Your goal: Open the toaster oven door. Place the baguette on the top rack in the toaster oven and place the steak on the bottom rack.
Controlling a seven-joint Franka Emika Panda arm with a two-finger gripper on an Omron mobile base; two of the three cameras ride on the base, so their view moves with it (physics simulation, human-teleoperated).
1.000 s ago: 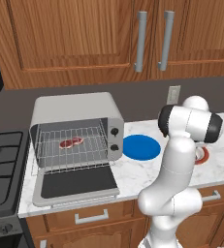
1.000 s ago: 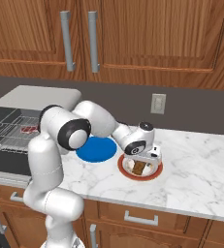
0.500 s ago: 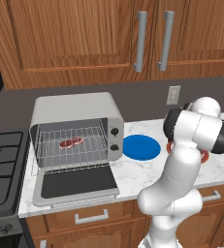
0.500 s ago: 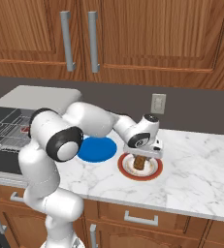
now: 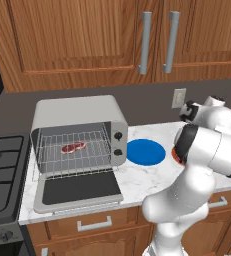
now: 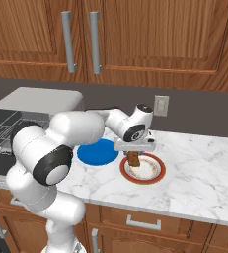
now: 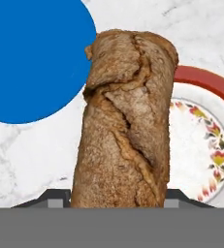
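Observation:
The toaster oven (image 5: 77, 111) stands on the counter's left part, and the toaster oven door (image 5: 79, 186) lies folded down flat in front of it. The red steak (image 5: 73, 147) rests on a wire rack (image 5: 87, 155) inside; which rack I cannot tell. My gripper (image 6: 133, 152) is shut on the brown baguette (image 6: 133, 161), which it holds level over the red-rimmed plate (image 6: 155, 174). In the hand view the baguette (image 7: 128, 131) runs up between my dark fingertips (image 7: 55, 197). Whether it touches the plate is unclear.
A blue plate (image 6: 98, 151) lies on the marble counter between the oven and the red-rimmed plate (image 7: 205, 145). Wooden wall cabinets (image 5: 112, 35) hang above. A wall outlet (image 6: 160, 105) sits behind the gripper. A stove (image 5: 2, 165) adjoins the oven's left side.
The jaws have closed on the baguette. The hand has shifted slightly left and up over the red-rimmed plate, and the arm's upper joints have swung. Oven and steak stay put.

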